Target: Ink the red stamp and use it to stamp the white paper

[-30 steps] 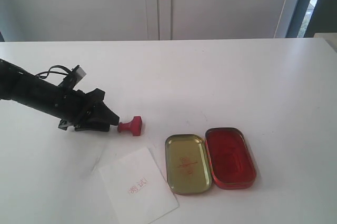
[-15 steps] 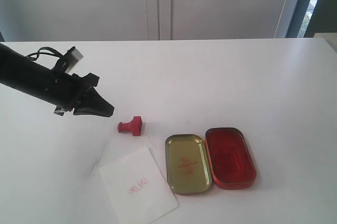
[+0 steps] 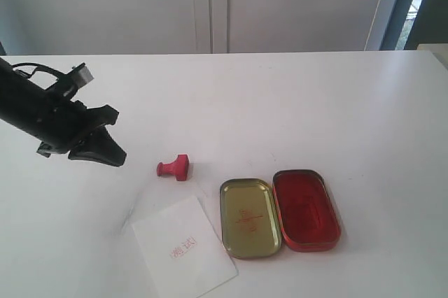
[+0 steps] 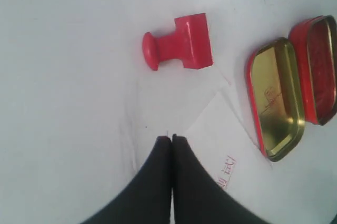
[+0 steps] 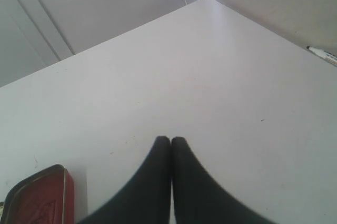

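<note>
- Over on the left of the table (image 3: 315, 116), my left gripper (image 3: 119, 161) has backed off from the red stamp (image 3: 175, 168). A second ago it was right at the knob, and now it's lifted and well apart, jaws pinched together on nothing.
- Stamp hasn't budged. It's lying on its side on the bare tabletop just past the far corner of the white paper (image 3: 203, 270), left of the gold lid (image 3: 250, 217) and the ink pad tin (image 3: 306, 208).
- Paper already carries a red print (image 3: 184, 249), so I'd say the stamping is done and this is just the arm retreating.
- Right gripper (image 5: 170, 141) hangs over the table near the tin, jaws also pressed together, empty.
</note>
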Controlling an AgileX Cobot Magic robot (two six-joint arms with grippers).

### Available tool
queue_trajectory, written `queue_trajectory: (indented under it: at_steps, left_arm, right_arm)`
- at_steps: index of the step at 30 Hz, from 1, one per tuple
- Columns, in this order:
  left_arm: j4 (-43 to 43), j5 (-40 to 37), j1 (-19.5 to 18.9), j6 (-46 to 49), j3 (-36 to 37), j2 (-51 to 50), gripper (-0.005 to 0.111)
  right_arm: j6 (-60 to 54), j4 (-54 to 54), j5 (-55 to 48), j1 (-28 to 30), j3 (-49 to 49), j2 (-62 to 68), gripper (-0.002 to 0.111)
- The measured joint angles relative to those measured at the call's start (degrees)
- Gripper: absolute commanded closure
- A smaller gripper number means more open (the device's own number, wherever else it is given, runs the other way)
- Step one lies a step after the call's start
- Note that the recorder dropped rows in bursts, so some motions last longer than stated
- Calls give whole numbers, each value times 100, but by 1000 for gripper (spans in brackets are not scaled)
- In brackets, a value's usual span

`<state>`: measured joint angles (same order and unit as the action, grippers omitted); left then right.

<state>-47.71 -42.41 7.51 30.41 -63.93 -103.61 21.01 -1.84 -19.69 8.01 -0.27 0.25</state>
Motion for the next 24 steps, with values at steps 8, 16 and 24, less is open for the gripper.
queue_trajectory:
  at_steps: [8, 16, 24]
  left_arm:
    - [367, 698, 0, -165, 857, 725, 107]
    - [1377, 923, 0, -726, 1234, 1270, 107]
    - [2817, 1185, 0, -1716, 1504, 1782, 107]
  right_arm:
    - [0, 0, 0, 0, 0, 0, 108]
    - [0, 0, 0, 0, 0, 0, 108]
    - [0, 0, 0, 0, 0, 0, 108]
